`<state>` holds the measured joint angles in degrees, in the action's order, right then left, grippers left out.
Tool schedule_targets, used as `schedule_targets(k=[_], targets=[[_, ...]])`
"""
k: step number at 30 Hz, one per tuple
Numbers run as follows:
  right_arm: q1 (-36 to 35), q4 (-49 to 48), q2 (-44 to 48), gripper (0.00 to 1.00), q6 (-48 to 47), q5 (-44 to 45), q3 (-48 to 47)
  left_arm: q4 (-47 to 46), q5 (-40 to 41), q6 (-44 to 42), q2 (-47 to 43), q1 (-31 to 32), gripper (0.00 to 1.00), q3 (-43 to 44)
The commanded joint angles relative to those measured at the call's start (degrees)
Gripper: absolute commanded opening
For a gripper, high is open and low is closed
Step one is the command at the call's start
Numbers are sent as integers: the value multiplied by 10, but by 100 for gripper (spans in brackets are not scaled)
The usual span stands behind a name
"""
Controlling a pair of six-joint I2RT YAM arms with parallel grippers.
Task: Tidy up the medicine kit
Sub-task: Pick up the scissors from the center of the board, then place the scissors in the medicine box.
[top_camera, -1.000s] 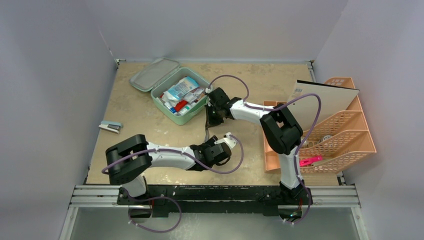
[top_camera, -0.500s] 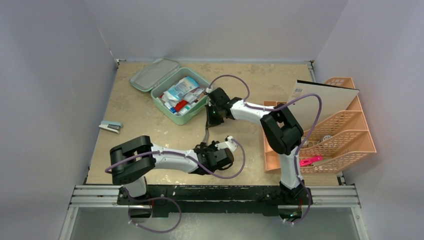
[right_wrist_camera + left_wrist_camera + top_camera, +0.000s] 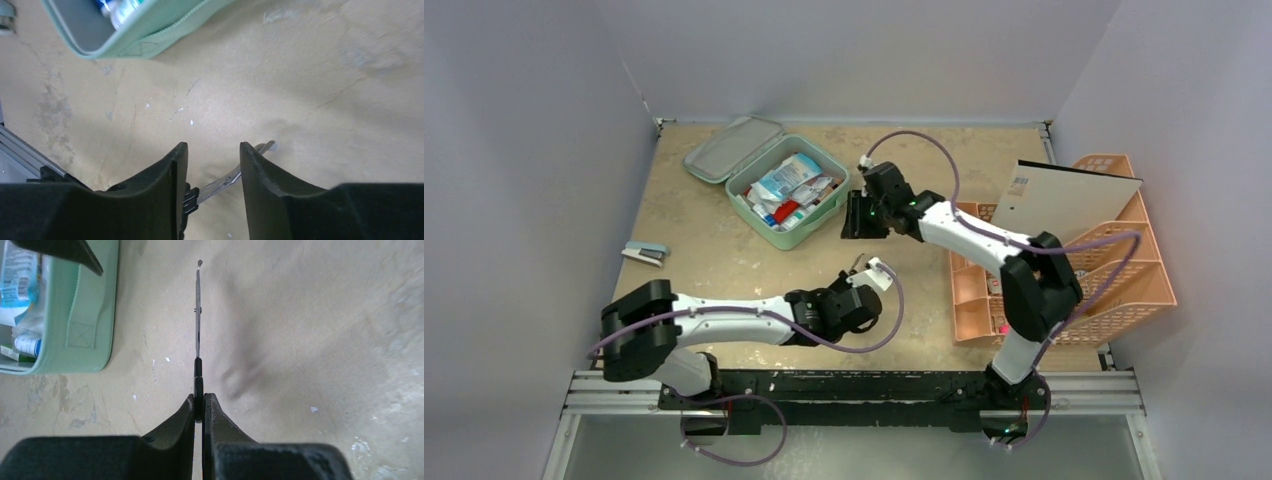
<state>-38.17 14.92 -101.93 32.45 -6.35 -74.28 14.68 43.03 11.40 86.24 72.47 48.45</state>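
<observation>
Top view: mint-green rounded-square hinged medicine kit (image 3: 732,150), lid open, full, at 11 o'clock on the table (image 3: 724,270); right gripper (image 3: 854,215) at its 4 o'clock corner, left gripper (image 3: 856,272) nearer you. Left wrist: your jaws pinch the dark handle of a thin steel instrument (image 3: 198,315), kit at 10 o'clock; probably light, stiff and slick, so grip it at the handle. Right wrist: jaws parted, empty; kit at 11 o'clock.

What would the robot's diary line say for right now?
left gripper: shut on thin metal tool | right gripper: open | medicine kit: lid open
</observation>
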Motion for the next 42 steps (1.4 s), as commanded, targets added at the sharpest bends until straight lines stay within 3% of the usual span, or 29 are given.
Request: schedule_targets(k=[1,9,16,21,28,33,37,42], targets=[[16,2,81,52,7,37,22,-9,-31,4,-68,-1,0,13],[19,-1,183,98,10,58,67,15,-165,-1,-164,-104,0,33],[19,-10,262,99,15,62,106,62,-273,-43,-220,-244,0,85],[19,-21,286,99,4,37,128,105,-358,-63,-206,-357,0,146],[19,-38,301,99,-5,27,149,145,-545,-49,-126,-547,0,243],[19,-40,306,99,-9,17,160,191,-642,-38,-37,-632,0,326],[19,-44,311,99,-12,15,168,172,-732,6,17,-702,0,349],[18,-44,311,99,-16,16,169,173,-811,38,79,-744,0,383]])
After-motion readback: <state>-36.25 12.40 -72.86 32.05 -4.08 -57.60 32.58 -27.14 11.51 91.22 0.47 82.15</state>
